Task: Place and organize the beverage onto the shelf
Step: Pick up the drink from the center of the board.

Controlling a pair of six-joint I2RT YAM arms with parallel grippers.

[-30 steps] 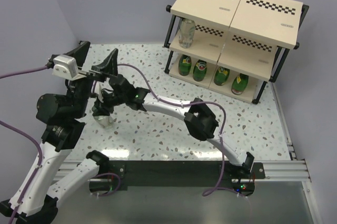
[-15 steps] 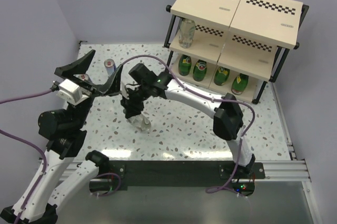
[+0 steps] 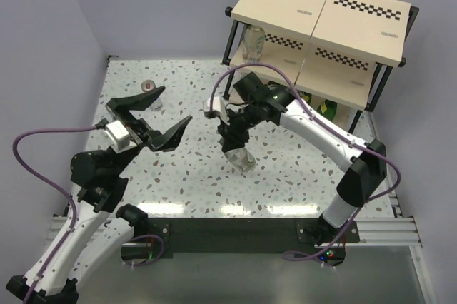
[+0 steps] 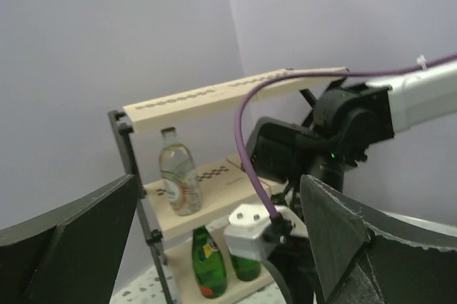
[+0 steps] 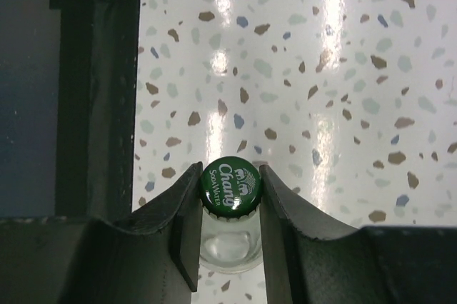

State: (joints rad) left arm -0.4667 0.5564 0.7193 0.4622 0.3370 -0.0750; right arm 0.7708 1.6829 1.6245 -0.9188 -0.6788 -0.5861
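- Right fingers (image 5: 187, 208): closed on the neck of a clear bottle (image 5: 230, 188), one finger on each side just beneath its green crown cap. The bottle hangs in front of the shelf (image 3: 321, 11), over the speckled table (image 3: 285, 175), roughly level with the shelf's left end. Whether its base is clear of the table cannot be told.
- Left fingers (image 3: 173, 131): spread wide and holding nothing, well apart from the shelf, off its front-left side.
- Shelf contents: a second clear bottle (image 3: 253, 43) stands upright at the left end of the middle tier. Green bottles (image 4: 209, 265) stand on the bottom tier below it, largely hidden behind the right arm in the top view.
- A small can (image 3: 148, 86) stands on the table well to the left of the shelf, not yet shelved.
- Handling, as a judgement: the held bottle is probably glass, so rigid, smooth and breakable.
  - The grip under the cap's lip guards against downward slip but lets the body swing, and the bottle leans in the top view.
  - It should be set down base first and gently, most sensibly just beside its twin on the middle tier.
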